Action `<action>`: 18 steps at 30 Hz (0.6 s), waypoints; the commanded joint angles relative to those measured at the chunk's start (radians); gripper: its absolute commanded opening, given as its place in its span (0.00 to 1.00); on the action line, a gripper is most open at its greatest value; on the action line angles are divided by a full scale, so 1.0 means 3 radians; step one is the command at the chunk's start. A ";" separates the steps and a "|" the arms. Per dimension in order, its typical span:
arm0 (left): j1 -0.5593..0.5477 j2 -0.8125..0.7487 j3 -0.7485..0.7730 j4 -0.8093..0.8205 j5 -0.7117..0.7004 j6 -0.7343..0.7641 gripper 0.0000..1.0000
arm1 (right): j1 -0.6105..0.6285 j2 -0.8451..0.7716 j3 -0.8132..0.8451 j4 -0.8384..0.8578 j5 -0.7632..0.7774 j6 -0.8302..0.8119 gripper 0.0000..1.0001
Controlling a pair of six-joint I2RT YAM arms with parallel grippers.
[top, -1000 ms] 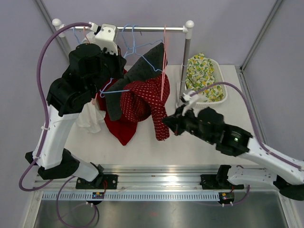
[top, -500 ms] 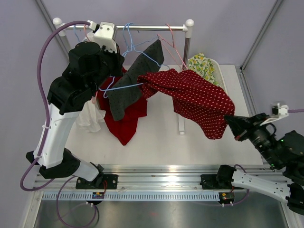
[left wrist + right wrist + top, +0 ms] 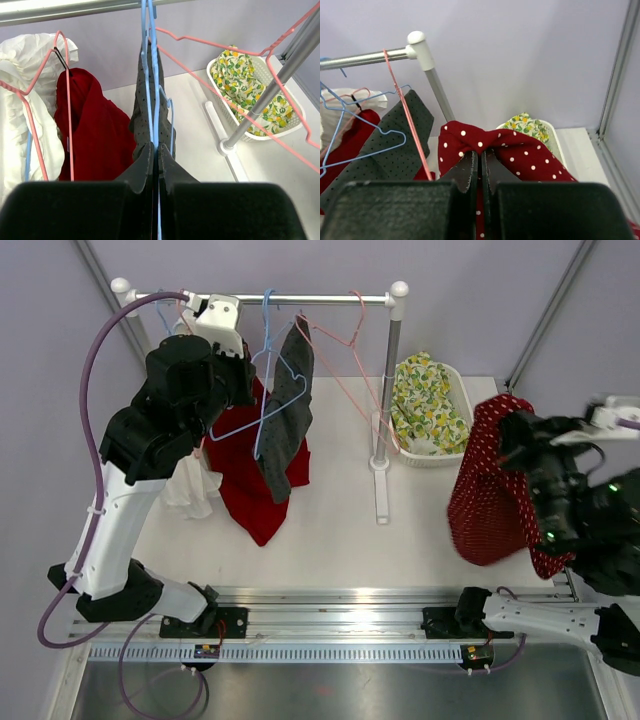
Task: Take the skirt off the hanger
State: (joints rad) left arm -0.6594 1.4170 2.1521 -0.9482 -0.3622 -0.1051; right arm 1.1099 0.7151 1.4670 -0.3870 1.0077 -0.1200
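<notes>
The right gripper (image 3: 480, 159) is pressed together on a bunched fold of the skirt (image 3: 520, 150). The skirt is dark red with white dots and drapes limp below the fingers, well apart from the rack. Beyond it sits a basket (image 3: 216, 84) of yellow-print cloth. The left gripper (image 3: 155, 152) pinches the blue hanger (image 3: 150, 75), with a grey dotted garment (image 3: 142, 115) hanging just past it under the rail (image 3: 75, 10).

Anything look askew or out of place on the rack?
The dotted grey garment hangs bunched and slanted on its blue hanger; the bare pink hanger sits tilted on the rail. Nothing looks spilled or damaged.
</notes>
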 commanded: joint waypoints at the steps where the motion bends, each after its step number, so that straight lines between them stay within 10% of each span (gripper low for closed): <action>1: 0.0009 -0.0142 -0.0086 0.0241 0.0072 -0.0033 0.00 | 0.0013 0.0637 0.0314 0.0772 0.0006 -0.0764 0.00; 5: 0.0009 -0.0234 -0.0245 0.0343 0.0164 -0.0084 0.00 | -0.0191 0.1107 0.0647 0.0882 -0.0275 -0.1037 0.00; 18: 0.0009 -0.0454 -0.0690 0.0588 0.0318 -0.0105 0.00 | -0.2927 0.2213 0.1512 0.0436 -0.2100 0.0108 0.00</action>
State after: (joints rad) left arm -0.6594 1.3060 1.9564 -0.8211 -0.3012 -0.1318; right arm 0.3248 1.3170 1.8751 -0.3195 0.5518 -0.1989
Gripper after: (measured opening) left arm 0.020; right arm 0.021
